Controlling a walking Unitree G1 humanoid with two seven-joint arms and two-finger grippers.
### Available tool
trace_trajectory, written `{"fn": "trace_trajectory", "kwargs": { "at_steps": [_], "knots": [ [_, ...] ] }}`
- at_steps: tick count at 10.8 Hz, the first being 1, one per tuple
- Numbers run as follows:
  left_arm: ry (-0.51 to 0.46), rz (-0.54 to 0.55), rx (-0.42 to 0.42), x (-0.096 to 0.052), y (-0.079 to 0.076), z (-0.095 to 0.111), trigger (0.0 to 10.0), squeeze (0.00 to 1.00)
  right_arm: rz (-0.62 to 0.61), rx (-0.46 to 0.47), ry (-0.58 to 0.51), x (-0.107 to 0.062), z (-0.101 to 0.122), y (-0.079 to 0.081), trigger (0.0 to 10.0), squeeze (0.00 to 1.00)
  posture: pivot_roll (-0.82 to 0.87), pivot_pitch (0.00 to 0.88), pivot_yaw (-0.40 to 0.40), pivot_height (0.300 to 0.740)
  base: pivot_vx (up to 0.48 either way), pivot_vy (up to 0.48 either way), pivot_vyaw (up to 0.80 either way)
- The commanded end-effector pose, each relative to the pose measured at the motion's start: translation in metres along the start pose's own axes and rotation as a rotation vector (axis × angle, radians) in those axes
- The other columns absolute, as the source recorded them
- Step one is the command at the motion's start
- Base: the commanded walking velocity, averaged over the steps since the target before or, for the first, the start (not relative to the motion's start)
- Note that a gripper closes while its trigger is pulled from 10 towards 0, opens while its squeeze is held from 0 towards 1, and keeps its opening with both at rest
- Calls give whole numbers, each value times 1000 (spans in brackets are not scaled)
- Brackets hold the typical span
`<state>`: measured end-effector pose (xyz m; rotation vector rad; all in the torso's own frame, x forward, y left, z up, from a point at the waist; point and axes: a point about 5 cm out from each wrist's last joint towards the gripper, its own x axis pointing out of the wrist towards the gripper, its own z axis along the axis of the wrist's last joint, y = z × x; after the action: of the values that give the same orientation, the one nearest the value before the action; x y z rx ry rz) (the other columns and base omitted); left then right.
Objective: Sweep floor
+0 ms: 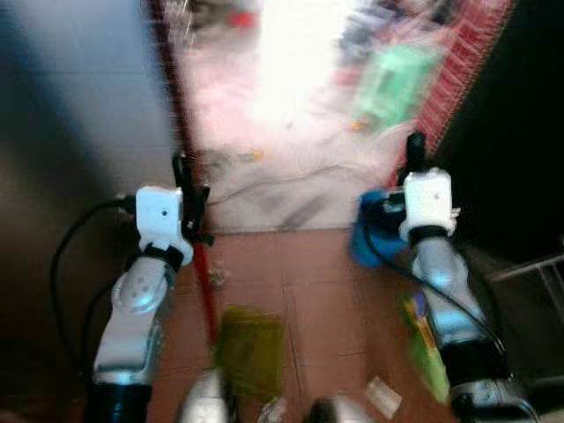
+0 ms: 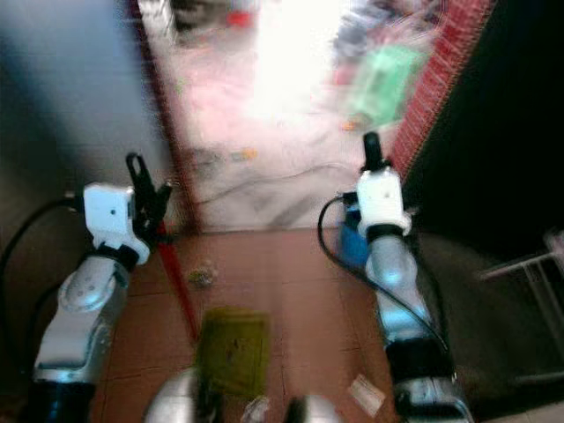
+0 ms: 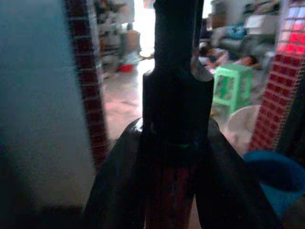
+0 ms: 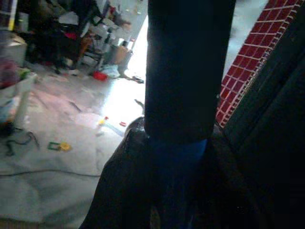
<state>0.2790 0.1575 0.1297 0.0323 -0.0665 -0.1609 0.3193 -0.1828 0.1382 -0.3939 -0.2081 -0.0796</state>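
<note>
My left gripper (image 1: 188, 181) is raised at the left and shut on the top of a red dustpan handle (image 1: 206, 291). The handle slants down to a yellow-green dustpan on the terracotta tiles. In the left wrist view the fingers (image 3: 119, 181) clamp the handle's black cap (image 3: 176, 95). My right gripper (image 1: 415, 145) is raised at the right, shut on a black-and-blue broom handle (image 4: 183, 95). A blue bucket stands behind it. A small clump of debris (image 1: 216, 276) and a white scrap (image 1: 382, 395) lie on the tiles.
A doorway between red brick pillars (image 1: 181, 123) opens onto a bright, cluttered concrete floor with cables (image 1: 282, 176) and a green stool (image 1: 397, 79). A grey wall (image 1: 79, 97) stands at the left, darkness and a white metal rack (image 1: 538, 273) at the right. The green broom head hangs by my right arm.
</note>
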Motion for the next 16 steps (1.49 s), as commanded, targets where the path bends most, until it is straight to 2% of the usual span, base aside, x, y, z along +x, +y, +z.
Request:
{"fn": "trace_trajectory", "kwargs": {
  "at_steps": [1, 4, 6, 7, 8, 10, 11, 13, 15, 16],
  "knots": [
    [-58, -15, 17, 6, -1, 15, 10000, 0, -25, -23, -80, 6, 16, -8, 10000, 0, -46, 18, -32, 740, 0, 0, 0],
    [-65, -2, 26, 6, 2, 16, 10000, 0, -17, -23, -77, 4, 14, -5, 10000, 0, -44, 20, -33, 740, 0, 0, 0],
    [-72, 69, 111, 8, 16, 18, 10000, 0, -16, -20, -65, 4, 12, -4, 10000, 0, -39, 19, -35, 740, 0, 0, 0],
    [-66, 89, 121, 9, 20, 17, 10000, 0, -18, -13, -51, 5, 11, -4, 10000, 0, -39, 19, -35, 740, 0, 0, 0],
    [-59, 83, 166, 9, 17, 16, 10000, 0, -21, -1, -32, 6, 8, -3, 10000, 0, -37, 13, -34, 740, 0, 0, 0],
    [-46, 51, 320, 11, 5, 14, 10000, 0, -22, 19, -4, 5, 5, -2, 10000, 0, -39, 21, -30, 740, 0, 0, 0],
    [-41, 37, 321, 14, -2, 11, 10000, 0, -20, 25, 1, 5, 5, -1, 10000, 0, -40, 27, -30, 740, 0, 0, 0],
    [-20, -2, 330, 29, -25, 3, 10000, 0, -25, 72, 62, 5, -2, 3, 10000, 0, -51, 29, -25, 740, 0, 0, 0],
    [3, -42, 321, 42, -47, -10, 10000, 0, -57, 106, 99, 7, -5, -1, 10000, 0, -68, 29, -19, 740, 0, 0, 0],
    [3, -45, 300, 45, -51, -12, 10000, 0, -61, 110, 104, 8, -5, -1, 10000, 0, -73, 29, -17, 740, 0, 0, 0]
  ]
}}
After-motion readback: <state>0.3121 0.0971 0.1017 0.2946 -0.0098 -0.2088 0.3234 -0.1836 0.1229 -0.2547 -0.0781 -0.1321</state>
